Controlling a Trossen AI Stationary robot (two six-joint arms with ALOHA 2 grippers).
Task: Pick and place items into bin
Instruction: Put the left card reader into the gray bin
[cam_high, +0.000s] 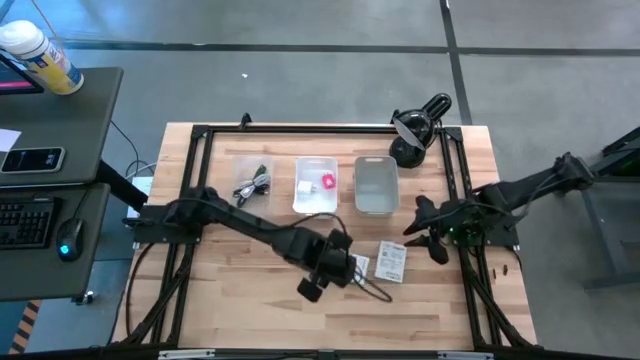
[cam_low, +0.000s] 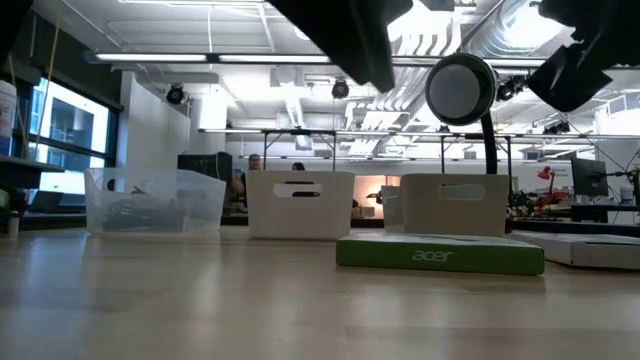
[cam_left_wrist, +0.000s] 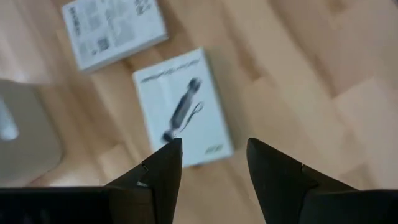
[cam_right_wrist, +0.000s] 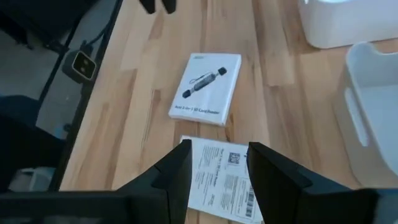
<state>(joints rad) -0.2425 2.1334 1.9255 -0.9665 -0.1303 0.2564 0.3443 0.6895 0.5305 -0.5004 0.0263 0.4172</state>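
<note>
Two white printed packets lie flat on the wooden table. One shows a card-reader picture (cam_left_wrist: 180, 106) (cam_right_wrist: 207, 93); the other carries a barcode label (cam_high: 391, 262) (cam_right_wrist: 221, 177) (cam_left_wrist: 115, 31). My left gripper (cam_left_wrist: 211, 146) (cam_high: 345, 268) hovers open above the card-reader packet, near its edge, and partly hides it in the high view. My right gripper (cam_right_wrist: 217, 149) (cam_high: 430, 238) is open above the table, right of the label packet. A black cable lies in the clear bin (cam_high: 252, 180). A pink piece and a white cube sit in the white bin (cam_high: 315, 185). No green pen shows.
A third, grey bin (cam_high: 376, 185) stands right of the white one with nothing visible in it. A black stand with a round head (cam_high: 418, 128) (cam_low: 460, 88) is at the far right of the table. A black frame rail (cam_high: 300, 130) runs around the table top.
</note>
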